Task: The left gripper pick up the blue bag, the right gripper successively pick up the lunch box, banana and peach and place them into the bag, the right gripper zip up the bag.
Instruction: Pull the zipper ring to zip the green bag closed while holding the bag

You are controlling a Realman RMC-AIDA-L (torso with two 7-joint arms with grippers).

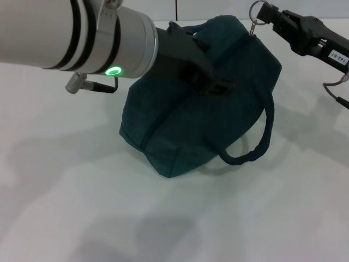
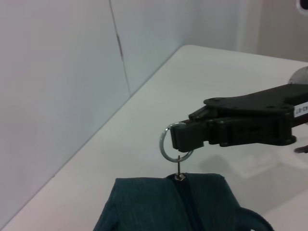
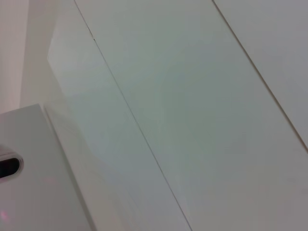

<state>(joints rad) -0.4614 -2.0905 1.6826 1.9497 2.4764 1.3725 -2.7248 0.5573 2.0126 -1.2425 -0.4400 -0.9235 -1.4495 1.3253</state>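
The blue bag point(image 1: 185, 125) rests on the white table, its zipper line running closed along the top. My left gripper point(image 1: 215, 86) reaches over the bag from the left and is open near a handle at the top. A second loop handle point(image 1: 256, 147) hangs down the bag's near side. At the bag's far end, my right gripper point(image 1: 265, 12) is shut on the metal ring pull point(image 1: 257, 12). The left wrist view shows that same right gripper point(image 2: 180, 137) pinching the ring pull point(image 2: 165, 144) above the blue bag point(image 2: 144, 207). The lunch box, banana and peach are out of view.
The white table point(image 1: 82, 207) stretches out in front of the bag. A white panelled wall point(image 2: 57, 72) stands right behind the table's far edge. A cable point(image 1: 335, 90) trails off the right arm near the frame's right side.
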